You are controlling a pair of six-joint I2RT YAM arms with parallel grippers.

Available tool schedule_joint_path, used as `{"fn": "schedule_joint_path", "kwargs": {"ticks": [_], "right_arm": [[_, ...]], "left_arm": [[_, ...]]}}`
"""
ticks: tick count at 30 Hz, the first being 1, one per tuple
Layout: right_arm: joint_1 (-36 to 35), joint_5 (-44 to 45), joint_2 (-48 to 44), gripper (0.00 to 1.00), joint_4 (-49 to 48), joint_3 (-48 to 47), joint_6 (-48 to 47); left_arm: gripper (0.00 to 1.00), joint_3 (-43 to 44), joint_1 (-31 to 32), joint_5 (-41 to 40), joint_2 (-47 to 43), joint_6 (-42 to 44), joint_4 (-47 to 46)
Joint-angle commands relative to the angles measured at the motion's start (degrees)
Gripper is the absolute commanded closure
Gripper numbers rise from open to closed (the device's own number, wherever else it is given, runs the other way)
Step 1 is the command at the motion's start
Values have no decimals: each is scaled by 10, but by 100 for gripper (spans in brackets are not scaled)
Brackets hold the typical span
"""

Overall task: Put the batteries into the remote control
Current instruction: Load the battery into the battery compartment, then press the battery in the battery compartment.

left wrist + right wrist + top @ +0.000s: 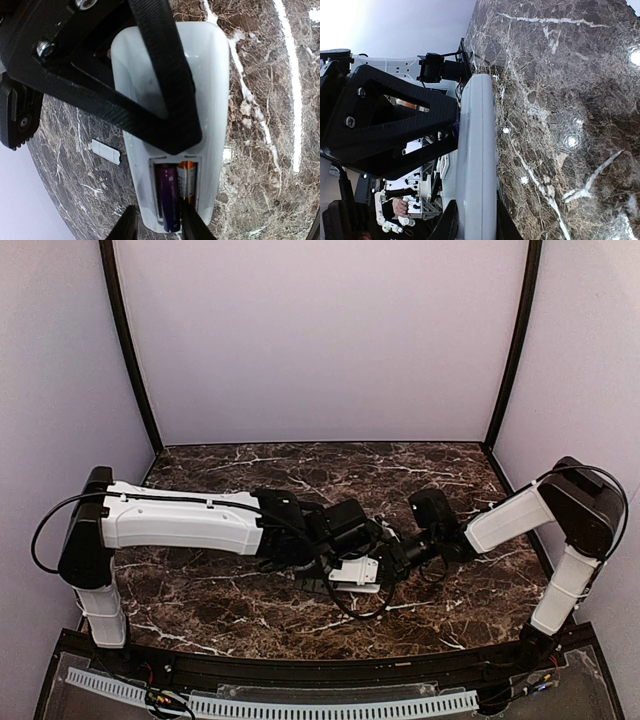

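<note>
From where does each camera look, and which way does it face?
Top external: above and behind the bases, facing down on the marble table; left arm and right arm meet over the remote control.
Left wrist: faces down past the left hand into the remote control's open compartment, batteries inside.
Right wrist: looks along the right hand, which clamps the remote control edge-on.
Shared: both wrist views show the remote control and the other hand.

We see a left arm (180, 522) and right arm (508, 520), white with black joints (85, 540), thin black cables (33, 540), and black triangle fingers (165, 75) with shiny screws (45, 48)
</note>
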State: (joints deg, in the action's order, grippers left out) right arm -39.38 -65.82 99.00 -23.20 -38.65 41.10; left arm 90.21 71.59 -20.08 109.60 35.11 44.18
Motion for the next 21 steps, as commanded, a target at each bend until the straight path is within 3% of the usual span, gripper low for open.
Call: {"fn": "schedule_joint_path", "kwargs": {"ticks": [1,11,15,21], "right_arm": [[-4,-27,-1,100,-32,-2,-11],[11,-26,-3,100,-33,7,-15],[15,-28,-4,100,-45,10,-10],[33,-28,-14,100,-89,26,14]], "left_arm": [[68,-24,2,-17,-27,8,23],[51,-56,1,-17,-73,11,12],[49,-69,-10,-9,-100,-5,-5],[51,-133,-66,27,-195,-129,-125]]}}
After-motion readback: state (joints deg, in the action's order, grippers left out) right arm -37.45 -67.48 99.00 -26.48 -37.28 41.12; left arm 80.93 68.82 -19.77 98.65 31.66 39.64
